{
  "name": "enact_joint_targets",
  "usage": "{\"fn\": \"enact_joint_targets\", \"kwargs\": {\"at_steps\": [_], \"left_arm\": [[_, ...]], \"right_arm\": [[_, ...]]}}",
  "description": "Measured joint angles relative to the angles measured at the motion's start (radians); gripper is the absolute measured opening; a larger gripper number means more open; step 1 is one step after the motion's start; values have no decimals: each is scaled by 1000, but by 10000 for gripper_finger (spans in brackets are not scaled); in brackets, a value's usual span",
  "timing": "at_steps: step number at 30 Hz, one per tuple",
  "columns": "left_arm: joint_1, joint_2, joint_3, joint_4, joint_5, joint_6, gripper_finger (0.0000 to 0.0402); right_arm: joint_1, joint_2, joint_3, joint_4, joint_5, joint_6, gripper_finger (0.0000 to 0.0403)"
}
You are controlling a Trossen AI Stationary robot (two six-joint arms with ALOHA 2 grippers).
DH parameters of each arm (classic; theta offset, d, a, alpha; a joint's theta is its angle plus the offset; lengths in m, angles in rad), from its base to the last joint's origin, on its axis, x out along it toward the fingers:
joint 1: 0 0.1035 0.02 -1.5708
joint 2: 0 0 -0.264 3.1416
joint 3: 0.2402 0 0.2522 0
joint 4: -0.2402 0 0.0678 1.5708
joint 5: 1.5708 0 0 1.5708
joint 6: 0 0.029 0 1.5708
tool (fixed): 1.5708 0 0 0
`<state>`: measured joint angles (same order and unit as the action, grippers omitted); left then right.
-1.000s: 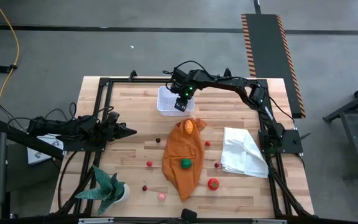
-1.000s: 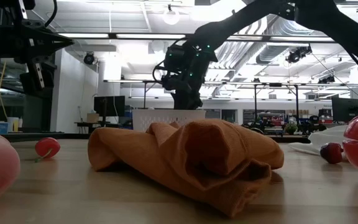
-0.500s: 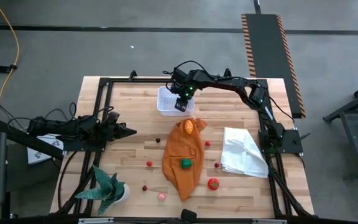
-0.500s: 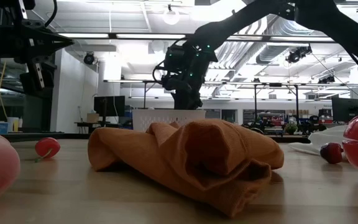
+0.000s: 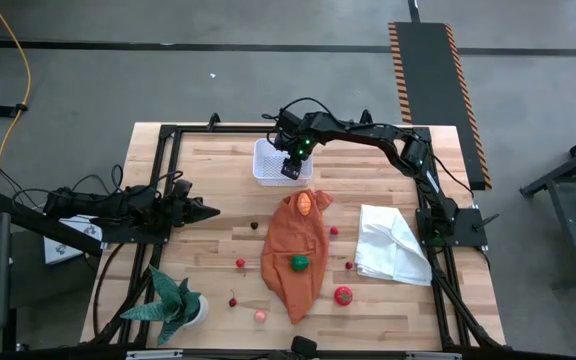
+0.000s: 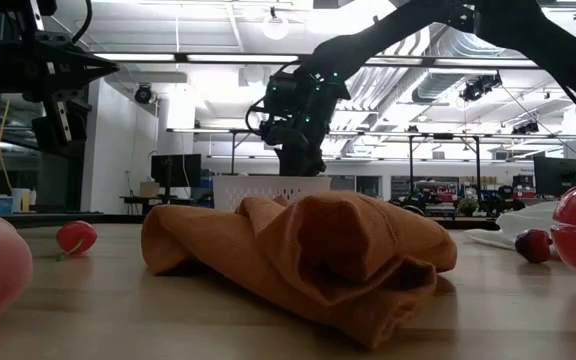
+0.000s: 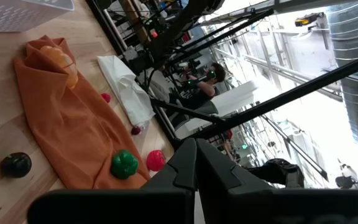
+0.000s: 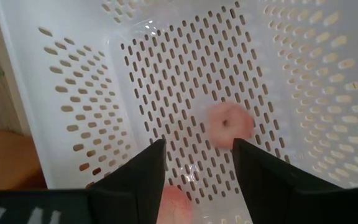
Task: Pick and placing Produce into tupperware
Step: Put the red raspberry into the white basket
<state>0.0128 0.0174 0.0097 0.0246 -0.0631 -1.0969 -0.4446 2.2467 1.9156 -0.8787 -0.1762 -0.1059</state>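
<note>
The tupperware [image 5: 271, 160], a white perforated tub, stands at the table's far middle. My right gripper [image 5: 290, 166] hangs over it, pointing steeply down, fingers apart [image 8: 194, 177]. A pale pink piece [image 8: 229, 124] lies on the tub's floor. Other produce lies around: an orange piece [image 5: 305, 202] and a green one [image 5: 298, 262] on the orange cloth [image 5: 293, 255], and a red one [image 5: 342, 295] on the wood. My left gripper [image 5: 213, 211] waits shut at the left, pointing level. My right gripper has a second pinkish piece [image 8: 176, 202] showing low between its fingers, close beside one finger [image 8: 145, 180]. I cannot tell whether that finger touches it.
A white cloth [image 5: 393, 245] lies at the right. A green spiky potted plant [image 5: 173, 300] stands near the left front corner. Small red, dark and pink pieces [image 5: 240, 264] are scattered on the wood around the orange cloth.
</note>
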Motion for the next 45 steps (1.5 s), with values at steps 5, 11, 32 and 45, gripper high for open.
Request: {"fn": "enact_joint_targets", "kwargs": {"at_steps": [5,11,32,45], "left_arm": [[0,0,0,0,0,0,1],[0,0,0,0,0,0,1],[0,0,0,0,0,0,1],[0,0,0,0,0,0,1]], "right_arm": [[0,0,0,3,0,1,169],[0,-13,0,12,-3,20,167],[-40,-236,0,90,2,50,167],[-48,-410,0,81,6,64,167]]}}
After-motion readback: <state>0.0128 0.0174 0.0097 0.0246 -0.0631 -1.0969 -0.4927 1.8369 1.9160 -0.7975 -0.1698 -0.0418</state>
